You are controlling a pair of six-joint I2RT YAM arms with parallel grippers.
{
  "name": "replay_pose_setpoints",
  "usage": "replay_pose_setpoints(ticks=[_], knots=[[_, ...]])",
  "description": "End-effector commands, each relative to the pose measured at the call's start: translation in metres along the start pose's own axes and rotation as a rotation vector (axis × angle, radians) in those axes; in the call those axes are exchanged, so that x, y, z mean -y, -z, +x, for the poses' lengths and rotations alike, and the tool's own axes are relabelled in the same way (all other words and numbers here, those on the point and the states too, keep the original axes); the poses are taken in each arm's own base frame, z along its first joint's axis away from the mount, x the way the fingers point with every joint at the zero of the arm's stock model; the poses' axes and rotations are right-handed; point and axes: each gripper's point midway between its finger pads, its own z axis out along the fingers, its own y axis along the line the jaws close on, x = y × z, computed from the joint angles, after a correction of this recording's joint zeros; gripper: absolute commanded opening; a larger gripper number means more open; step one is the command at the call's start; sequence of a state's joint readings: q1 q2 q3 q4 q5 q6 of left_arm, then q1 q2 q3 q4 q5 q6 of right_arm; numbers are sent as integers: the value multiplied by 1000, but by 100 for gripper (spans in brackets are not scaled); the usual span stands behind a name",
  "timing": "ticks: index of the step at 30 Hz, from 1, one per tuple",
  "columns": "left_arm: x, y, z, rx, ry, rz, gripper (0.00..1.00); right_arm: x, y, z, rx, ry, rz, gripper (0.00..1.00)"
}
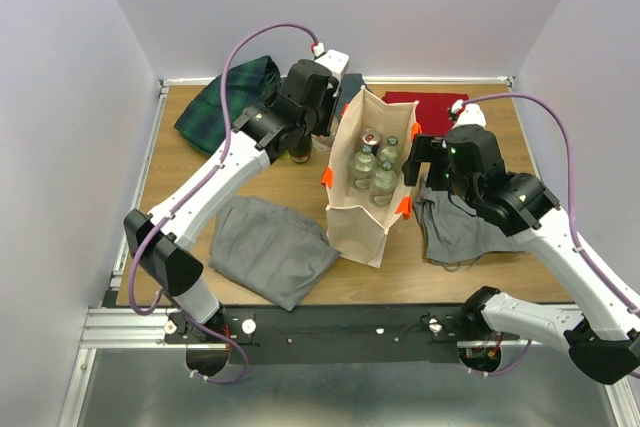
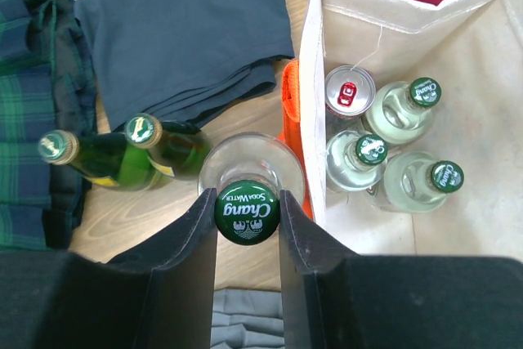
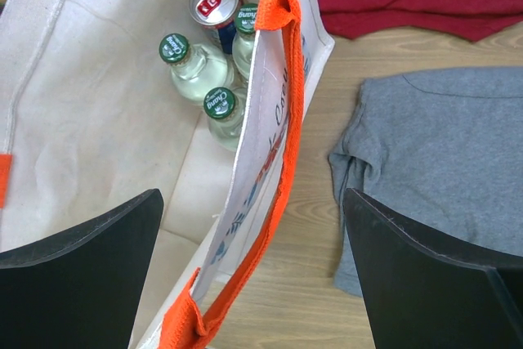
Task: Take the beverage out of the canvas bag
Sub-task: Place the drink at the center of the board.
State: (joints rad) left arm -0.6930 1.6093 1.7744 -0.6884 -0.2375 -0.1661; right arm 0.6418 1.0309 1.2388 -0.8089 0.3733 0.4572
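The tall cream canvas bag with orange handles (image 1: 358,237) is standing upright. The right gripper (image 3: 252,195) is gaping wide astride its wall, empty. The left gripper (image 2: 248,202) is pinching a clear green-capped glass bottle (image 2: 249,165) just outside it.

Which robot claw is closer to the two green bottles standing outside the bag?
Left. The left claw grips a clear bottle right beside the green bottles. The right claw hangs open astride the canvas bag's opposite wall, with the bag between.
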Motion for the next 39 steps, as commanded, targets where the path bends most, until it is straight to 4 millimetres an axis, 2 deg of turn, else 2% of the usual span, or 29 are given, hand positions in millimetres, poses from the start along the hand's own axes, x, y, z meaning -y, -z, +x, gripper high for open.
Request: replay_pose_setpoints(ticks=[1,5,9,19,23,32,39], knots=[[7,-15,-36,152,17,32,0,-5,4,-10,17,-22,-7,100],[9,-32,-22,132,8,29,0,-7,1,-10,16,-21,-12,100],[3,-48,-11,116,7,-6,0,-8,-2,-11,8,2,-9,100],[-2,-82,-9,117,29,-2,0,-12,-7,-11,-1,11,-14,100],[-4,-99,-2,93,43,6,0,-11,-7,-12,-2,15,-6,100],[-7,-124,13,55,51,-7,0,-8,-8,-12,-3,31,11,100],[-10,-130,17,46,53,-23,0,-5,-4,-16,16,25,18,100]])
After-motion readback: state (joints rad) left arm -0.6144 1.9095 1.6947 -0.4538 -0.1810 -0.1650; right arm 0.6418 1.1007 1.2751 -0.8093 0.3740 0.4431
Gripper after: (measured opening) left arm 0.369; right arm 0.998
